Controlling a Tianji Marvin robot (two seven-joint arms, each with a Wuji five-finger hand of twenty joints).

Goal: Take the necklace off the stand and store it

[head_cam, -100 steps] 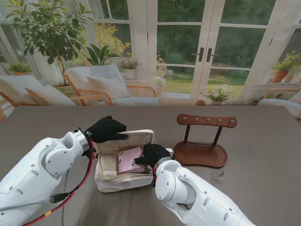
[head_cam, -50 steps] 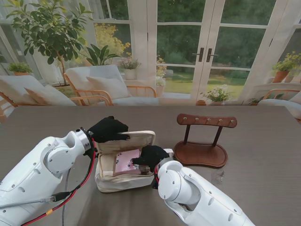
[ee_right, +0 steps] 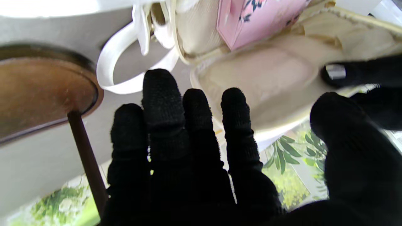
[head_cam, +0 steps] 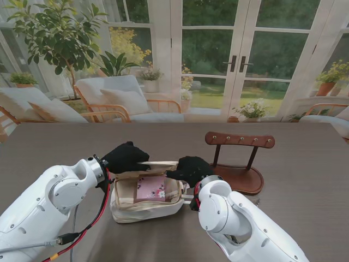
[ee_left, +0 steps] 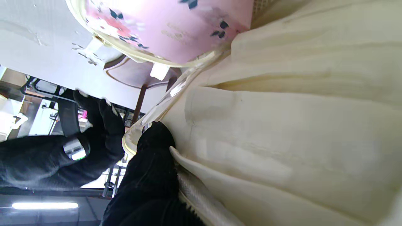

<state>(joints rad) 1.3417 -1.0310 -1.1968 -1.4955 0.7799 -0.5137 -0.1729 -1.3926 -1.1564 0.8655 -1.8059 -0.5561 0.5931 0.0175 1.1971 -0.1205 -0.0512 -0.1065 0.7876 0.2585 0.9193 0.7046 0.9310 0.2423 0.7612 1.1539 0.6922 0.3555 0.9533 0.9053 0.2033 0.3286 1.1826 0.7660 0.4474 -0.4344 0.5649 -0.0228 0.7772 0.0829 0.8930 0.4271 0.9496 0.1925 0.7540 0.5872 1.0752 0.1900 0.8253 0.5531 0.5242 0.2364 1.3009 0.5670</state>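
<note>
The wooden stand (head_cam: 235,164) has nothing hanging on it. Its pegs are bare, so I think the taking-off part is done. I cannot see the necklace anywhere now. My guess is that it is already inside the cream pouch (head_cam: 146,203), but it is too small or too hidden for me to be sure.

The pouch sits on the counter (head_cam: 305,164) just beside the stand, on my left of it. Its lid flap (head_cam: 158,163) is partly lowered over the pouch. Inside I see a pink box with little flowers (head_cam: 151,188). It lies flat in the pouch. From my left wrist the pink box (ee_left: 176,28) shows close up against the soft cream lining (ee_left: 298,131). I see no chain on it there either.

My left hand (head_cam: 126,157) is pinching the far edge of the lid flap. One of its fingers (ee_left: 154,150) presses right on the rim by the zipper. So this hand is grasping the flap.

My right hand (head_cam: 190,168) is over the pouch's right end, between the pouch and the stand. Its fingers (ee_right: 161,103) are spread and straight, and they hold nothing. A white loop strap (ee_right: 125,62) on the pouch lies on the counter in front of them, near the stand's round base (ee_right: 40,91).

What is left, I think, is closing the pouch. The flap has to come all the way down, and maybe the zipper has to be pulled shut.
</note>
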